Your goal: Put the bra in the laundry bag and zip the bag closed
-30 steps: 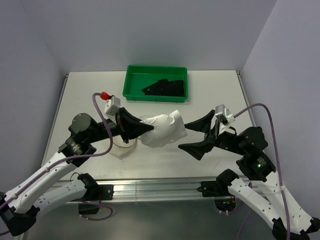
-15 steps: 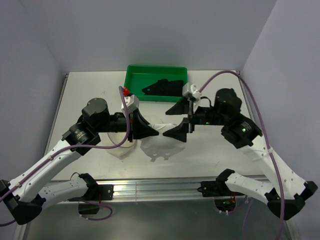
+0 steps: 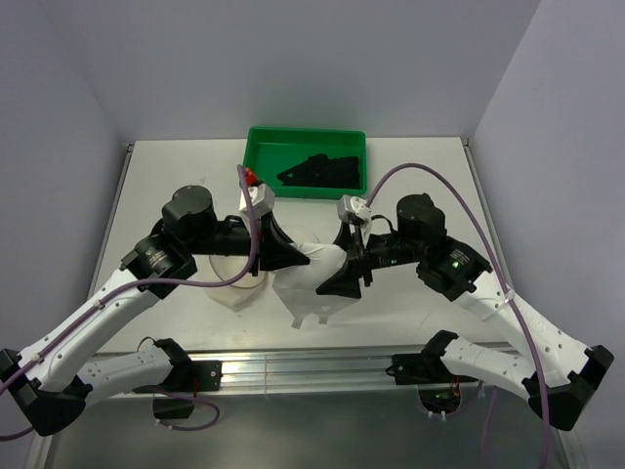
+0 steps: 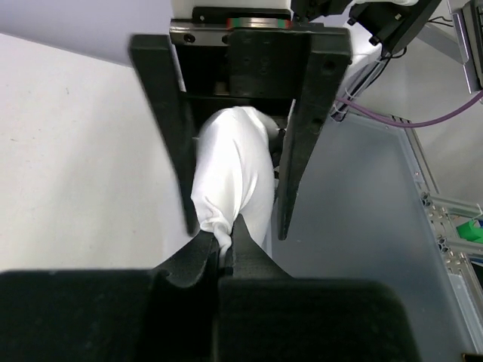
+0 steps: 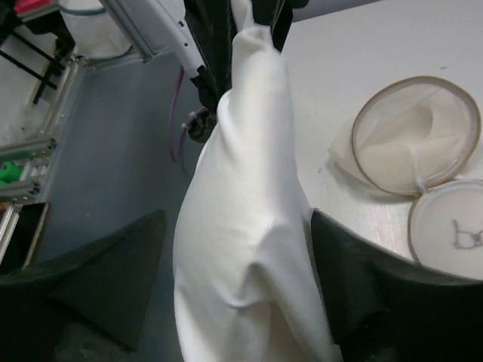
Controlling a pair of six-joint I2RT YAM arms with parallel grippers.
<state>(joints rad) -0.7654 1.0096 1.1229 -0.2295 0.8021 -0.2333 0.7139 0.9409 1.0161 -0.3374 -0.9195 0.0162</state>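
Observation:
My left gripper (image 3: pixel 293 255) is shut on the top of a limp white garment (image 3: pixel 314 285), which hangs from it above the table. In the left wrist view the pinched fold (image 4: pixel 219 226) sits between the closed jaws of my left gripper (image 4: pixel 225 243). My right gripper (image 3: pixel 342 274) is open, and in its wrist view it (image 5: pixel 241 302) has one finger on each side of the hanging white garment (image 5: pixel 249 226), not clamping it. A black cloth (image 3: pixel 322 171) lies in the green tray (image 3: pixel 305 131). The laundry bag (image 5: pixel 415 136) lies open on the table with its round lid (image 5: pixel 453 226) beside it.
The laundry bag (image 3: pixel 237 289) is partly hidden under my left arm in the top view. The green tray stands at the back centre of the table. The table's front edge with a metal rail (image 3: pixel 312 366) lies just below the hanging garment.
My right arm swung in from the right, went up near the tray, then came down so its open fingers straddle the white garment. My left gripper kept its hold and shifted slightly right.

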